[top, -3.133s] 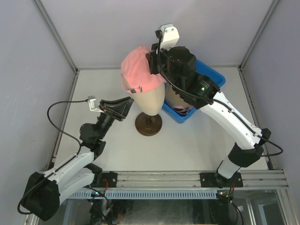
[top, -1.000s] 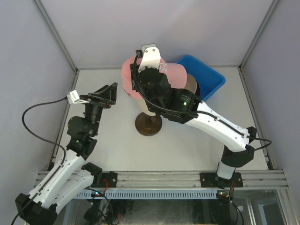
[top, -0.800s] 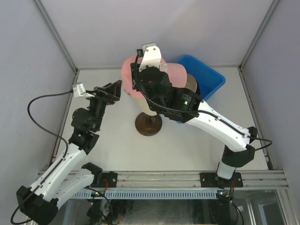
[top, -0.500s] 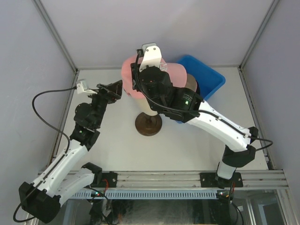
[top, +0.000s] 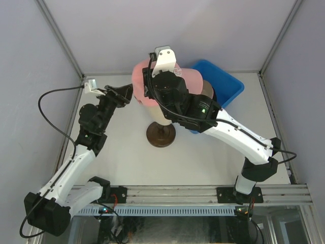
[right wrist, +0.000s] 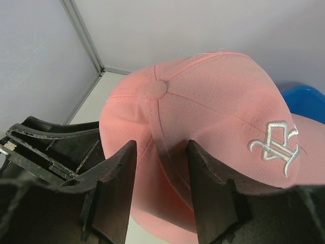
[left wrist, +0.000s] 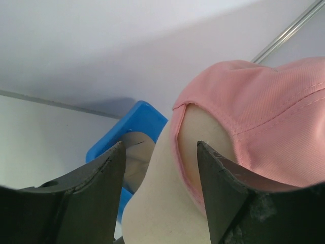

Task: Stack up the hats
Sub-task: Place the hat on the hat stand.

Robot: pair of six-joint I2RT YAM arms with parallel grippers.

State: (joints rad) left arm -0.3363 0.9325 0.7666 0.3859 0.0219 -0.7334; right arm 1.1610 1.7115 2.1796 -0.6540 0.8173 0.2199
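Note:
A pink hat [top: 138, 80] with a white logo sits on top of the beige mannequin head [top: 165, 120]. My right gripper [right wrist: 161, 143] comes down on its crown [right wrist: 213, 96] and is part open over a raised ridge of pink fabric beside the top button. My left gripper [left wrist: 160, 144] is at the head's left side, open. Its fingers straddle the bare head [left wrist: 162, 203] and the hat's lower edge [left wrist: 264, 112] without touching either. In the top view the left gripper [top: 127, 94] sits just left of the hat.
The head stands on a round brown base [top: 161, 135] in the middle of the table. A blue bin [top: 226, 84] lies behind it to the right, with something tan [left wrist: 134, 152] inside. Grey walls close in the left, back and right.
My left arm has reached forward and right until its gripper is at the hat's edge, and its jaws have opened wider. The right arm and the hat have stayed put over the last second.

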